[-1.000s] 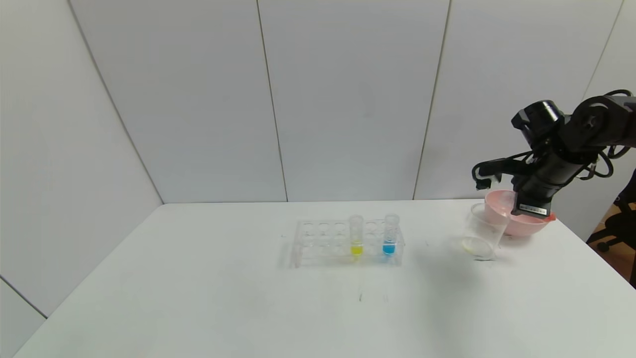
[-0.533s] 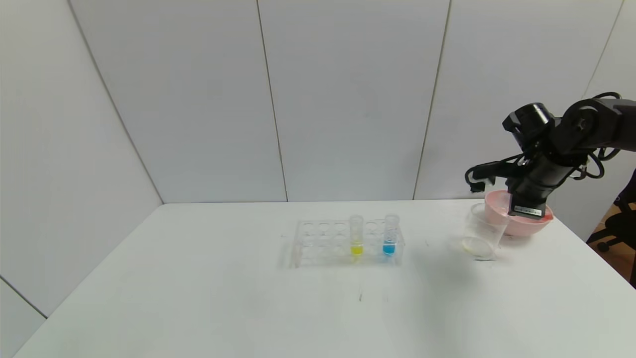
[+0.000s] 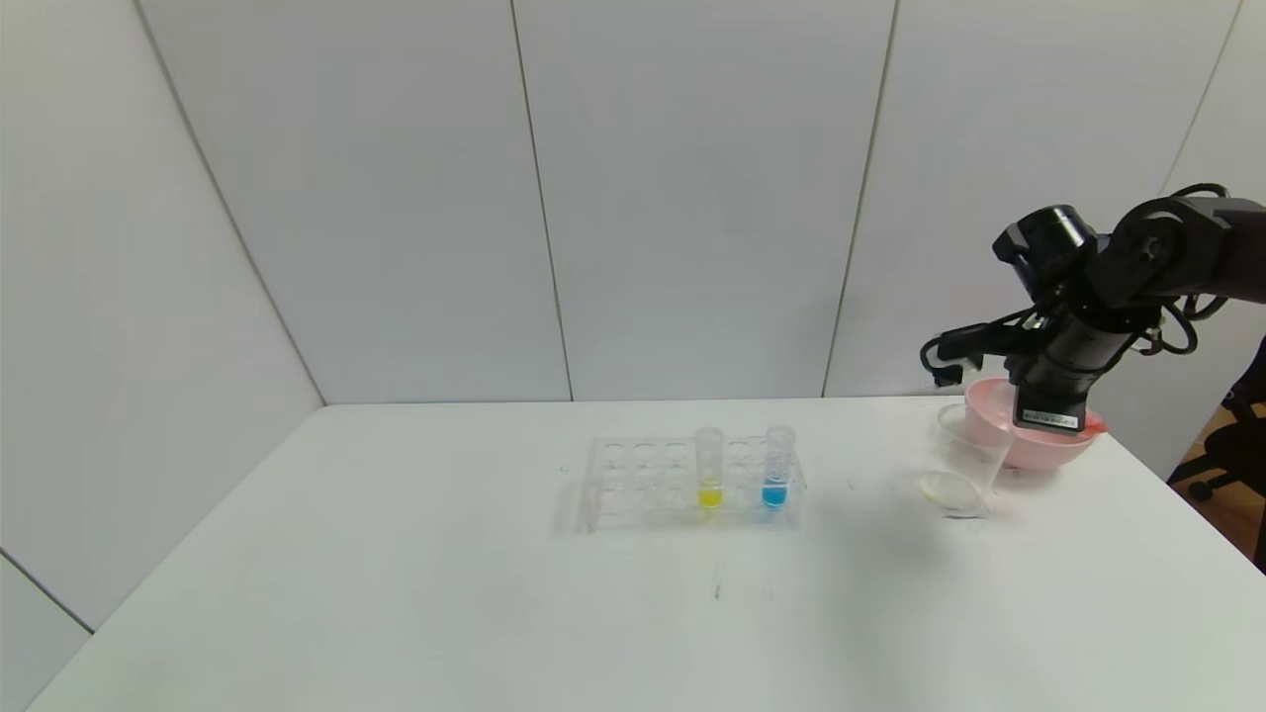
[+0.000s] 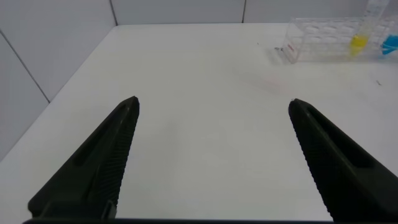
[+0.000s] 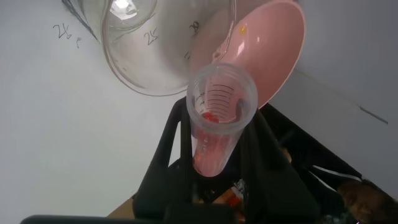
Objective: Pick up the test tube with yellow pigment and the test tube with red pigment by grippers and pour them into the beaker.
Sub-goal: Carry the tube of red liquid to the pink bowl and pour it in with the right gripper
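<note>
The test tube with yellow pigment [image 3: 709, 473] stands upright in a clear rack [image 3: 643, 485] at the table's middle; it also shows in the left wrist view [image 4: 359, 38]. My right gripper [image 3: 1048, 423] hangs over the pink bowl [image 3: 1039, 450], just behind the beaker [image 3: 964, 460]. It is shut on the test tube with red pigment [image 5: 219, 118], whose open mouth faces the wrist camera, with red liquid inside. The beaker [image 5: 143, 43] has a pale yellowish film at its bottom. My left gripper [image 4: 212, 102] is open and empty, over the table's left part.
A tube with blue liquid [image 3: 777, 473] stands in the rack, to the right of the yellow one. The pink bowl [image 5: 267, 50] touches the beaker near the table's back right corner. The white table [image 3: 445, 593] ends at walls behind and to the left.
My right gripper with the red tube has shifted very slightly to the left, toward the beaker. Rack, tubes and beaker have not moved.
</note>
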Available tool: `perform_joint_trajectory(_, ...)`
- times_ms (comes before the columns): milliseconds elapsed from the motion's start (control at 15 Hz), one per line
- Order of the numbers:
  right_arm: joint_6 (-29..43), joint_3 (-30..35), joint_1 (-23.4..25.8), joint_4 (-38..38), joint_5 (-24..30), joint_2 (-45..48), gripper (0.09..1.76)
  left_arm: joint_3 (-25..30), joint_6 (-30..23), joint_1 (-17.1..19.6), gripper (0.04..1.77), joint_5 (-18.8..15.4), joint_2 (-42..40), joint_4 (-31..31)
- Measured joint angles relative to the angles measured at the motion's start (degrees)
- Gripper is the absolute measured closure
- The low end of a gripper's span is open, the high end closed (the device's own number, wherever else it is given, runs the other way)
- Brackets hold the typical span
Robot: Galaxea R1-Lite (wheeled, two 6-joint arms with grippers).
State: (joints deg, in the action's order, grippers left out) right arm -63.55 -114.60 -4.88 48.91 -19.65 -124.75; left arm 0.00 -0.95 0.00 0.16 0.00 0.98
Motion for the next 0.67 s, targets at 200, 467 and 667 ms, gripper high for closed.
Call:
perform_joint_trajectory(200, -0.93, 0.00, -0.18, -0.38, -2.46, -0.01, 1.34, 0.00, 0.02, 0.00, 0.09, 0.00, 0.00, 0.00)
perform_joint_trajectory(467, -2.19, 0.02, -0.55, -0.44, -4.90, -0.12, 1.34, 0.00, 0.00, 0.00, 0.09, -0.02, 0.00, 0.00)
perform_joint_trajectory(667, -3.16, 0.00, -0.90, -0.49, -8.64, -0.37, 1.34, 0.00, 0.00, 0.00, 0.09, 0.00, 0.00, 0.00)
